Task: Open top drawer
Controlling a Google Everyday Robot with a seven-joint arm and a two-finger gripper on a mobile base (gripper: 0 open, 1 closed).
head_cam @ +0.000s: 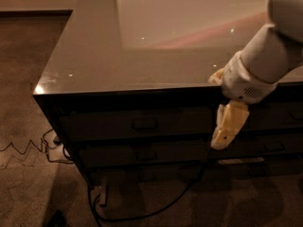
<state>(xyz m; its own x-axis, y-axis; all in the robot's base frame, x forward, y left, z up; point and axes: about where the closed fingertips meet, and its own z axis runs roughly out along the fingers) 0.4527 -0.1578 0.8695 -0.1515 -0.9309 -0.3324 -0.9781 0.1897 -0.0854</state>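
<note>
A dark bench point(94, 56) with a glossy top stands on a brownish carpet floor point(28, 79). A wide, pale rectangle of reflected light lies on the far part of the top, with some small bright dots in it.

Under the front edge of the bench there are rows of dark drawer fronts. The top drawer point(104, 124) is the upper one on the left part of the front, directly below the bench top. It is fully pushed in, with its front in line with the other fronts. Its small rectangular loop handle point(144, 124) sits in the middle of the front. Below it is a lower drawer point(109, 155) with a similar handle, also pushed in. More dark drawer fronts continue on the right side, partly hidden by the robot.

The white arm point(272, 46) comes in from the upper right corner and goes down over the front edge of the bench. The gripper point(223, 137) is pale yellow and points downward. It hangs in front of the drawer fronts, to the right of the top drawer's handle and well apart from it, near the right end of this drawer. The gripper is spread wide apart, and nothing is seen held in it.

On the floor a black cable point(156, 212) runs in a curve under the bench, and a thin zigzag wire point(21, 148) lies at the left.
</note>
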